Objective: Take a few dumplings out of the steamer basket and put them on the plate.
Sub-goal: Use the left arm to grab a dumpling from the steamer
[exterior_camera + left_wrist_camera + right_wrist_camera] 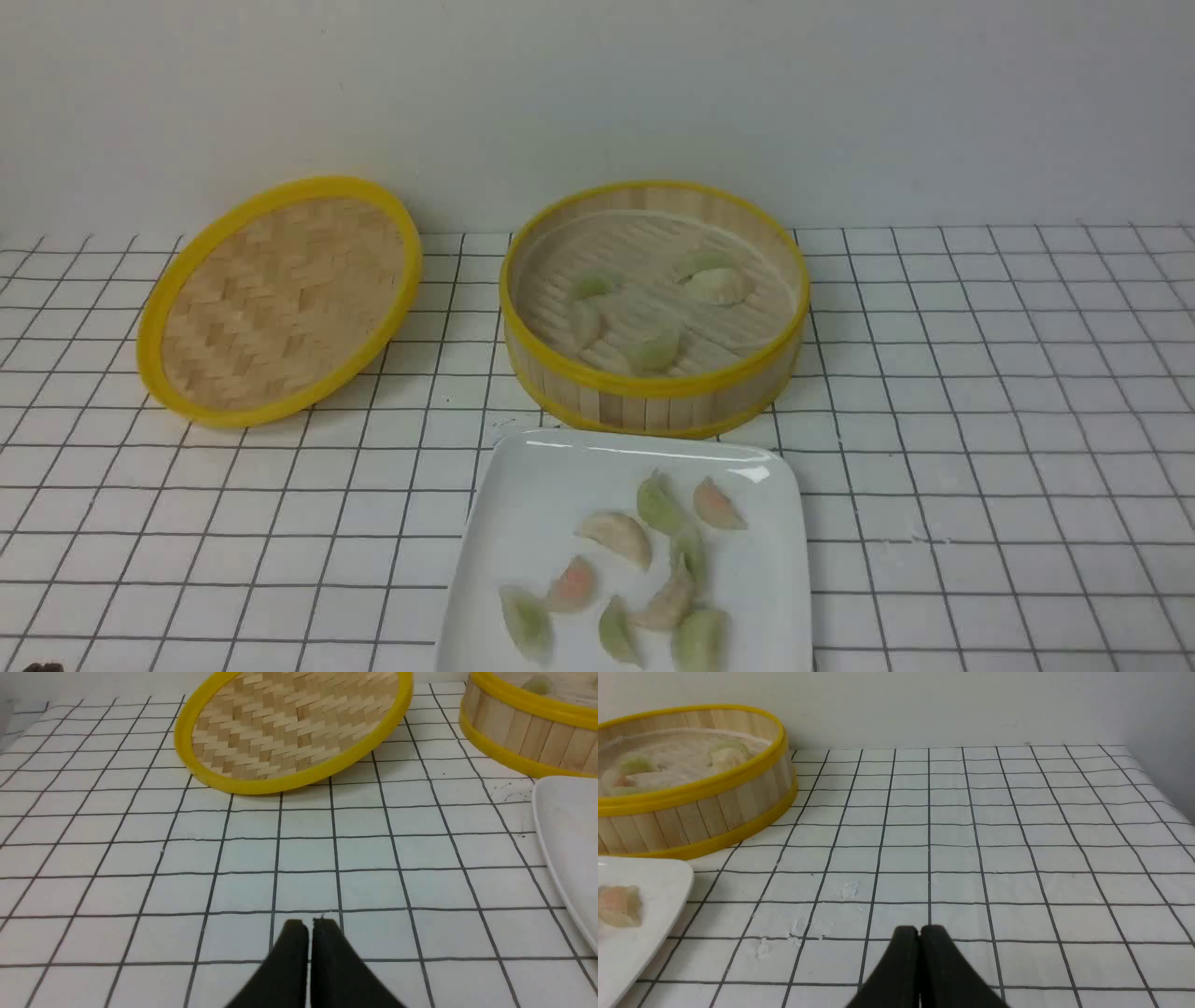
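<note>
The left claw (309, 926) is pressed together and holds nothing, low over the white surface with black grid lines (980, 420). The right claw (920, 931) is also pressed together and empty. Both are well apart from the food.

About nine small crescent-shaped translucent dumplings (616, 537) lie on the glossy white rounded-square plate (532, 523) at the lower centre of the front view, but I judge the task is not yet done.

To move a dumpling, a claw should spread first, then come down from above, over the upright wall of the round bamboo steamer basket with yellow rim bands (653, 406). It should close gently across the thick middle of a dumpling, because the skin looks soft and slippery.

The dumplings are pale white, light green or pinkish, with pleated edges. Several on the plate touch each other. A few greenish ones (714, 285) lie on the slatted floor of the basket at the centre of the frame; I cannot count them exactly.
</note>
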Robot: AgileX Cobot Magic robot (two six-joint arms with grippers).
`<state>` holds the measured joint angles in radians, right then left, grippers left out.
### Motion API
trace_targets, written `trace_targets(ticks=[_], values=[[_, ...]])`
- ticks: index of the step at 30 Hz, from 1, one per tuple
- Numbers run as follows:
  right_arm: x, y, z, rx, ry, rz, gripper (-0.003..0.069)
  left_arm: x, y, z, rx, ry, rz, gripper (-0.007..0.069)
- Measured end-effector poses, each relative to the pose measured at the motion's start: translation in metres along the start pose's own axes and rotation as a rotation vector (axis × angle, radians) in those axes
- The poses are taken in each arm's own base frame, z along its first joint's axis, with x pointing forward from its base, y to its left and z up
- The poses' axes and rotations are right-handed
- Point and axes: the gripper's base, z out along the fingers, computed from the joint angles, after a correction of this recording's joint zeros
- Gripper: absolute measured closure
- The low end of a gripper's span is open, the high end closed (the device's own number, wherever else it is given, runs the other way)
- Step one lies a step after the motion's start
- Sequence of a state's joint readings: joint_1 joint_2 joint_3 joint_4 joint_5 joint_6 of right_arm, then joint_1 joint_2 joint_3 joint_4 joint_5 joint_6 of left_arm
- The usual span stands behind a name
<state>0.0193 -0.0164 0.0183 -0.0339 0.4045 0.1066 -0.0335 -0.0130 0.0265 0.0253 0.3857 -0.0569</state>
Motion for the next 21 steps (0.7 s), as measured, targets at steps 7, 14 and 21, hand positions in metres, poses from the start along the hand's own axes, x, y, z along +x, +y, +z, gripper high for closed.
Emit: trace_targets(ticks=[7, 14, 21], values=[[0.0, 0.0, 0.0, 0.0, 0.0, 0.0, 0.0669, 0.0, 0.0001, 0.0, -0.002, 0.0, 0.004, 0.0631], [0.0, 0.0, 0.0, 0.0, 0.0, 0.0, 0.0669, -0.0001, 0.0013, 0.0, -0.014, -0.001, 0.035, 0.0631], [0.0, 0.0, 0.0, 0.0, 0.0, 0.0, 0.0669, -0.0002, 0.0026, 0.0, -0.029, -0.001, 0.071, 0.0631]])
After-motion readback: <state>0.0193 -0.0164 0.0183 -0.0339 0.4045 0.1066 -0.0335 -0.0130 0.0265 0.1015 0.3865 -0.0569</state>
